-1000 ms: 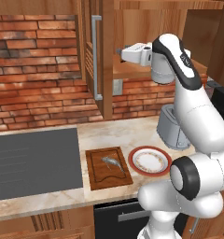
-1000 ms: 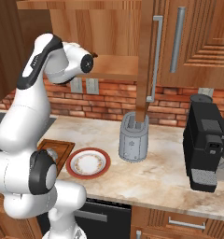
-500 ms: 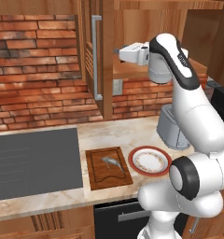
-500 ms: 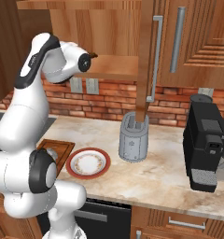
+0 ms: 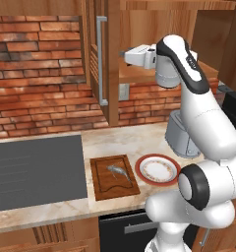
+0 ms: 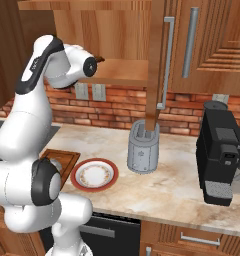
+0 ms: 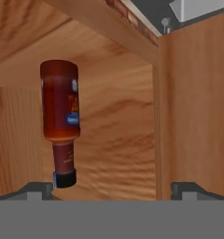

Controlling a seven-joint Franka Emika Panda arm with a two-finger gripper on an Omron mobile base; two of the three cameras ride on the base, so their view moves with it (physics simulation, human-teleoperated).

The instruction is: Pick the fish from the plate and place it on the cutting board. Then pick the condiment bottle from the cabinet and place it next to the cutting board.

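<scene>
The condiment bottle [image 7: 61, 112], dark red-brown with a black cap, stands on the cabinet [image 5: 139, 74] shelf. It appears upside down in the rolled hand view, left of the midline. My gripper [image 7: 111, 189] is open at the shelf's mouth, short of the bottle, nothing between its fingertips [image 7: 39, 189]. From the left base view the gripper [image 5: 132, 55] reaches level into the open cabinet, beside the door and its silver bar handle [image 5: 101, 59]. The fish [image 5: 118, 171] lies on the cutting board [image 5: 105, 187]. The red-rimmed plate [image 5: 139, 172] sits empty right of the board.
A grey toaster [image 5: 181, 138] stands behind the plate under the cabinet shelf [image 6: 124, 70]. The grey stovetop [image 5: 36, 170] lies left of the board. A black coffee machine [image 6: 222, 150] occupies the counter's right end. The open door's edge [image 6: 154, 60] hangs right of the hand.
The hand has edged a little further toward the cabinet opening. Its jaws have stayed open; fish, board and plate have not moved.
</scene>
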